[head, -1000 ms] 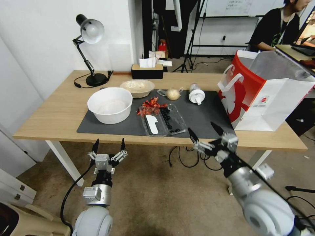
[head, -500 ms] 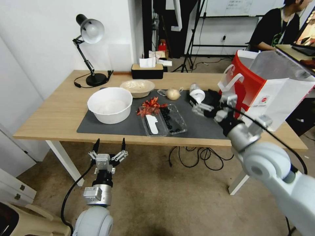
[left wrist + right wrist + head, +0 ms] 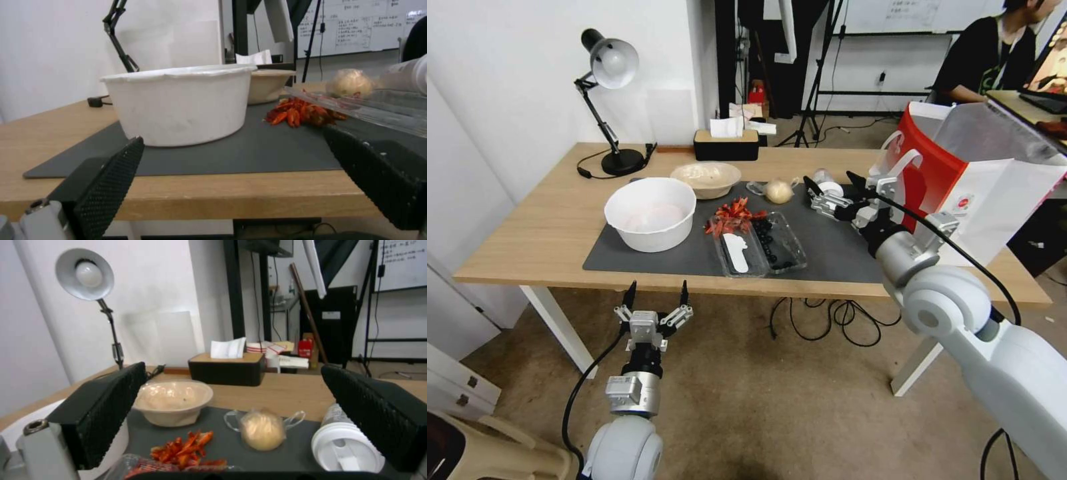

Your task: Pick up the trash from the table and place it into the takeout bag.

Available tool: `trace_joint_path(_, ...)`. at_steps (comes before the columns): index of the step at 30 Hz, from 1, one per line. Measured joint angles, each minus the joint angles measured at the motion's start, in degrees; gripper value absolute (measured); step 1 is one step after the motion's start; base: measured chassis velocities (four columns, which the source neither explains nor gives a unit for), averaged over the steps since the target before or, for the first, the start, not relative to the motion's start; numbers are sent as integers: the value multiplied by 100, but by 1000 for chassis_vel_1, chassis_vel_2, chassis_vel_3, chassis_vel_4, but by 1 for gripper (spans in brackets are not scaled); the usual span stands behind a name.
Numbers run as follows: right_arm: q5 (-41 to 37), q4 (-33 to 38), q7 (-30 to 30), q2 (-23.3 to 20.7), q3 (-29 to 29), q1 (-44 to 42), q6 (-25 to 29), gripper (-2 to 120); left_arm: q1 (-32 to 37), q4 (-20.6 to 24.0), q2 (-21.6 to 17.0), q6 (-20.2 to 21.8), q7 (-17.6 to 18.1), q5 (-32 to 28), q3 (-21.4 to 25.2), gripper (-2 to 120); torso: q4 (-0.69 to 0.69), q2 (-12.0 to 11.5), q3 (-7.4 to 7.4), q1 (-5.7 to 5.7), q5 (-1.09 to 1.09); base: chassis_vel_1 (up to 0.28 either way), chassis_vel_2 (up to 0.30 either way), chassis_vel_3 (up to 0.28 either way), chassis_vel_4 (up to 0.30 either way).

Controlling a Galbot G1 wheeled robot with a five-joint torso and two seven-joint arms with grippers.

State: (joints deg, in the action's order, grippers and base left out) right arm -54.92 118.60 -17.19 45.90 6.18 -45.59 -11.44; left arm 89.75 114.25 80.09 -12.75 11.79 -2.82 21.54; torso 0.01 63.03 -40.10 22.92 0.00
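while the right gripper [image 3: 832, 186] hangs spread wide above the dark mat's far right part, the clear white-lidded cup [image 3: 826, 187] lies on its side well beneath it, clear of the fingers and not pinched. the takeout bag [image 3: 960, 193] stands upright at three o'clock from the cup. at nine o'clock from the cup sits the clear bag with beige lump [image 3: 778, 191], then the shallow beige bowl [image 3: 706, 179]. the left gripper [image 3: 654, 299] waits, also spread, below the table [image 3: 527, 233] front edge.
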Motion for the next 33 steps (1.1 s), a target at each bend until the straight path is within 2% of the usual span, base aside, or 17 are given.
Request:
trace_joint_path(11, -471, -796, -770, 13, -713, 1314, -367, 100, 18, 3, 64, 17, 0, 87, -33, 100, -1, 0, 0, 0, 1, 0, 0, 0, 0)
trace_joint_path(14, -706, -1330, -1179, 200, -1148, 2066, -666, 100, 20, 0, 53, 15, 0, 88, -26, 100, 0, 0, 0, 0, 0, 0, 0, 0, 0)
trace_joint_path(18, -891, -1701, -1391, 323, -1433, 2574, -962, 100, 17, 0, 33, 14, 1, 83, -12, 100, 2, 0, -1, 1, -1, 0, 0, 0, 0)
trace_joint_path(21, -1062, -2139, -1590, 461, -1728, 3111, -1382, 100, 20, -9, -4, 4, 2, 58, 6, 100, -1, 0, -1, 1, -1, 0, 0, 0, 0)
trace_joint_path(25, -1171, -2484, -1746, 619, -1953, 3481, -1688, 100, 2, -61, -37, -29, 2, 29, 10, 100, 0, 0, -1, 1, -1, 0, 0, 0, 0)
trace_joint_path(33, -1299, -2581, -1967, 685, -2009, 3612, -1951, 100, -36, -79, -58, -32, 2, 3, 3, 100, 1, 0, -1, 0, 0, 0, 0, 0, 0)
